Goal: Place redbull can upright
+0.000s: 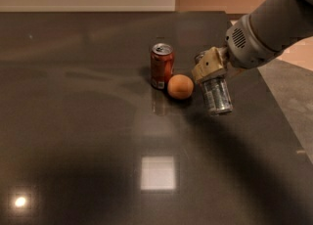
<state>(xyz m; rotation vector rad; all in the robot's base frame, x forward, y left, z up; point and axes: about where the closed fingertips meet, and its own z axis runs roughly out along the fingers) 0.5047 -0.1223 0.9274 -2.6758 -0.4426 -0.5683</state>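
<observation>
The redbull can [217, 95] is a slim silver can held in my gripper [210, 67]. It hangs nearly vertical, slightly tilted, with its lower end just above the dark table [88, 121]. The gripper's tan fingers [207, 65] are shut around the can's upper part. The arm comes in from the upper right. The can is just right of the orange.
A red-brown soda can [162, 65] stands upright near the table's middle. An orange [180, 86] sits right beside it. The table's right edge [283, 116] runs diagonally close to the gripper, with grey floor beyond it.
</observation>
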